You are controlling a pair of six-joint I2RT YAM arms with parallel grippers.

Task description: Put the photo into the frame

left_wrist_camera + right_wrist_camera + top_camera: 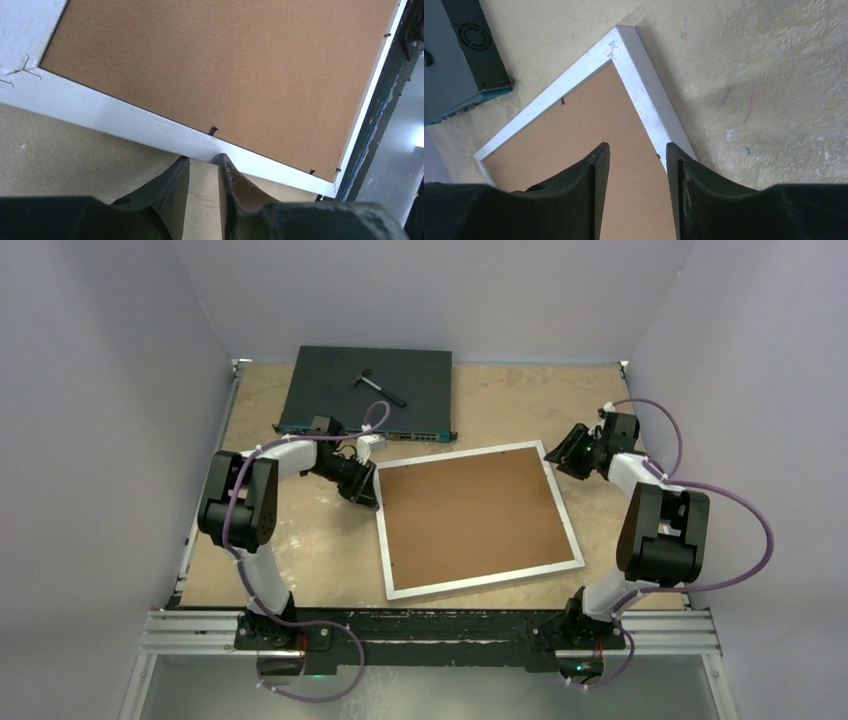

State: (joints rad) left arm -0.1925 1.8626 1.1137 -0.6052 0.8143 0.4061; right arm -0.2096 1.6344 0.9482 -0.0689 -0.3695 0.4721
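- Frame lies face down mid-table and skewed, its near rail close to the near edge of the table. The brown backing board sits in it.
- Photo: nowhere in sight, in any view.
- Left gripper is down low at the frame's left rail, fingertips touching the white wood. Its jaws stand a narrow slit apart, with the rail's edge between them.
- Right gripper hovers by the frame's far right corner, jaws roughly half apart, holding nothing.
- Risk: a push from the left could slide the whole frame, since nothing braces the opposite rail.
- Risk: the retaining tabs are tiny, so blunt fingertips may skid off and gouge the board.
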